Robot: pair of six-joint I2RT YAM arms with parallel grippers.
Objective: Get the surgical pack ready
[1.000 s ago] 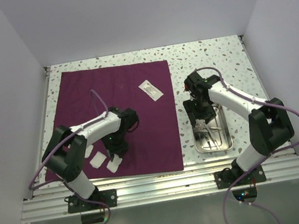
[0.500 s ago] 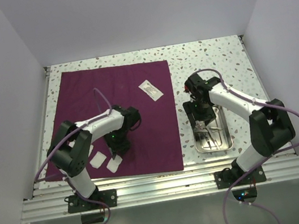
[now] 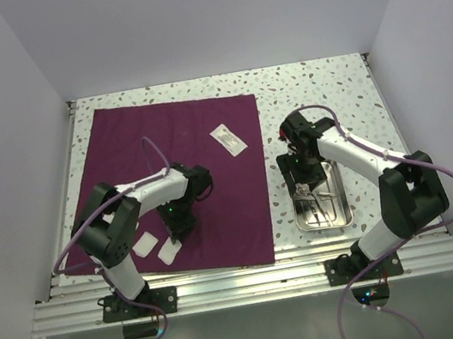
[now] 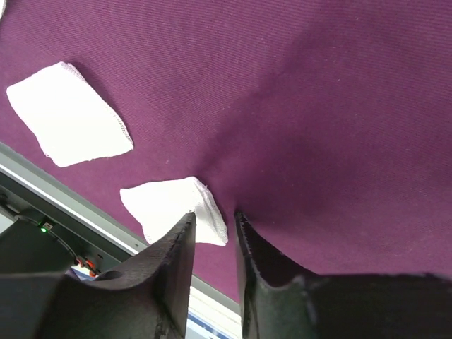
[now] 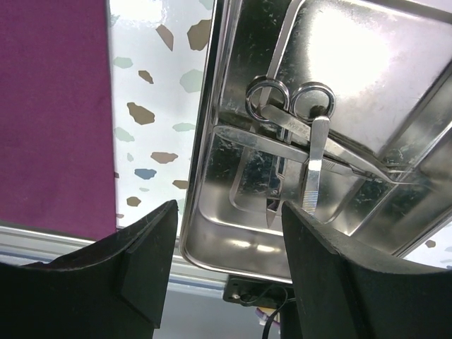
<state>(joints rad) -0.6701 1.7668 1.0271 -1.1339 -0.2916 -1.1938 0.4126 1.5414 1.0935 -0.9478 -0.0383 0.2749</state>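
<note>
Mostly the open room lies at the far side: the speckled table (image 3: 317, 85) is bare behind the steel tray (image 3: 345, 202) and up to the white walls (image 3: 209, 16) that close three sides. The maroon cloth (image 3: 135, 141) lies flat over the left half. Its near edge runs just along the front rail (image 3: 254, 282), and its right edge leaves a narrow strip of table before the tray's left rim. A small white packet (image 3: 228, 137) rests near the cloth's far right corner.

Two white pads sit close to the cloth's near left corner, slightly apart from each other. The left arm is folded tight, elbow out over the cloth's left edge, forearm reaching right, wrist turned down at a slant. The left claw (image 4: 214, 217) stands narrow on the cloth, its tips straddling the corner of the nearer pad (image 4: 169, 205). A sliver of cloth shows between that pad and one finger, so nothing is pinched. The second pad (image 4: 67, 113) lies clear of it.

The right arm bends at its elbow to the right of the tray, forearm angled back left, wrist down. The right claw (image 5: 227, 212) hangs wide above the tray's left part, holding nothing. The instruments (image 5: 304, 162), scissors (image 5: 289, 106) among them, lie crossed inside the tray.
</note>
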